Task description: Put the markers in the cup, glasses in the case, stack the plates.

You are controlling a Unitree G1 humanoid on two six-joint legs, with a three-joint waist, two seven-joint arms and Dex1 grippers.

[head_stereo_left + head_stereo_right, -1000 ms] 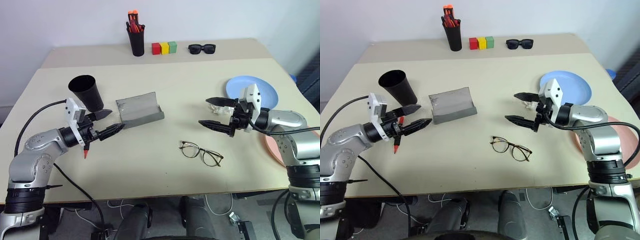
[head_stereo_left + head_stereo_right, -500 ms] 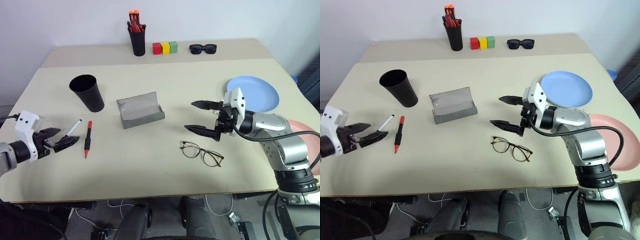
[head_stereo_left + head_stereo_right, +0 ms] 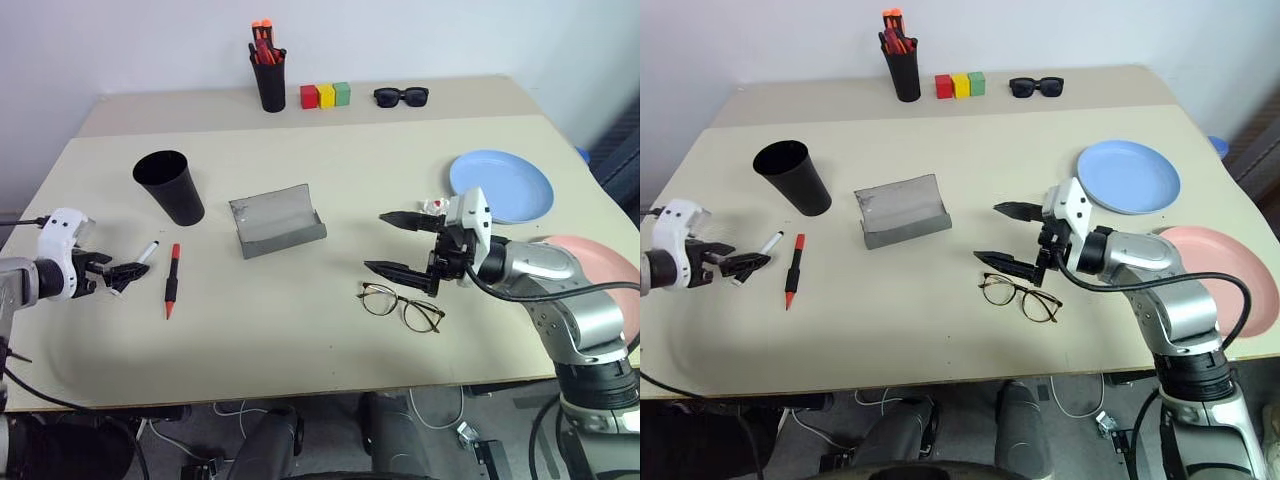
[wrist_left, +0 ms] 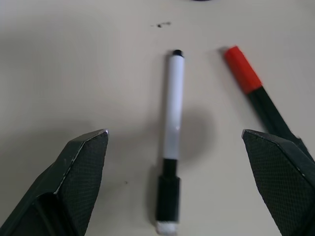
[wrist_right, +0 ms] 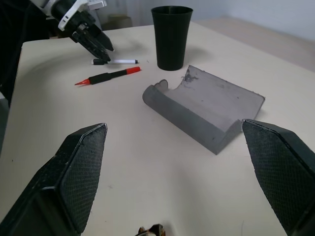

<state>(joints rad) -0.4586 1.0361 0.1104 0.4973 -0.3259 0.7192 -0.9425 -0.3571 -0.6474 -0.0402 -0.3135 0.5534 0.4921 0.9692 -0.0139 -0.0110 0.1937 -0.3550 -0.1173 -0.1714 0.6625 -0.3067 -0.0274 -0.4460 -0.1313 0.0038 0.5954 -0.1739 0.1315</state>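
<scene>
The white marker (image 4: 172, 132) and the dark marker with a red tip (image 3: 172, 280) lie side by side on the table, left of the grey case (image 3: 277, 220), which stands open. My left gripper (image 3: 120, 272) is open, low over the table at the white marker's near end, one finger on each side. The black cup (image 3: 170, 187) stands upright behind the markers. The wire-frame glasses (image 3: 402, 305) lie folded at front centre. My right gripper (image 3: 378, 241) hovers open just behind them, pointing left. The blue plate (image 3: 500, 186) and pink plate (image 3: 600, 270) lie apart at the right.
A black pen pot (image 3: 267, 75) with orange-topped pens, three coloured blocks (image 3: 325, 95) and black sunglasses (image 3: 401, 96) stand in a row at the table's far edge. The pink plate reaches the table's right edge.
My left arm swung out to the left and down, uncovering both markers, and its fingers now point at the white one. My right gripper drifted left, closer to the glasses.
</scene>
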